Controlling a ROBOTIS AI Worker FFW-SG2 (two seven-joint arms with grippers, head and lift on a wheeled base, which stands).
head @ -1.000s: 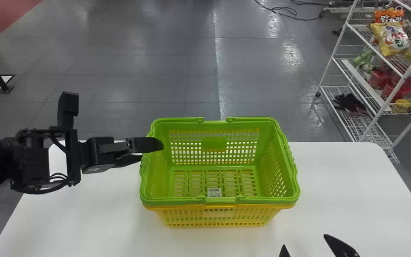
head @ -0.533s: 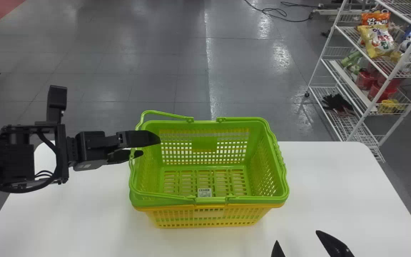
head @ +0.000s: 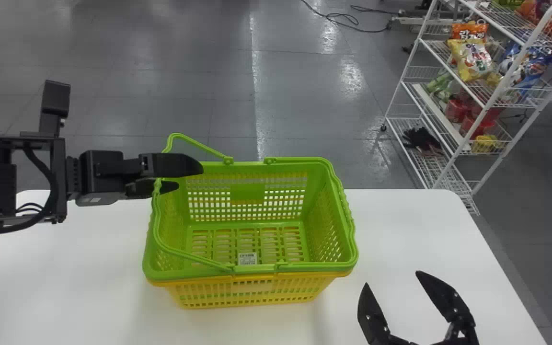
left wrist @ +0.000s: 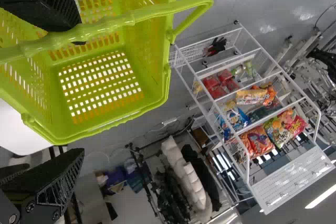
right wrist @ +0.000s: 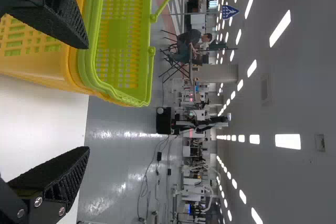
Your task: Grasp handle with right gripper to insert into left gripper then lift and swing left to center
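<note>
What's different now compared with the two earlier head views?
The left handle has swung up, and the left pincer has risen. The right pincer has moved forward. The head view has turned right. No grip closed or released; the green basket stays nested in the yellow one.

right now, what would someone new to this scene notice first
The bright green basket, nested in a yellow one on the white table, would catch the eye first. Next comes its raised handle at the basket's left side, by the open left gripper. The wire rack of colourful snack bags stands out on the floor beyond the table, to the right.
</note>
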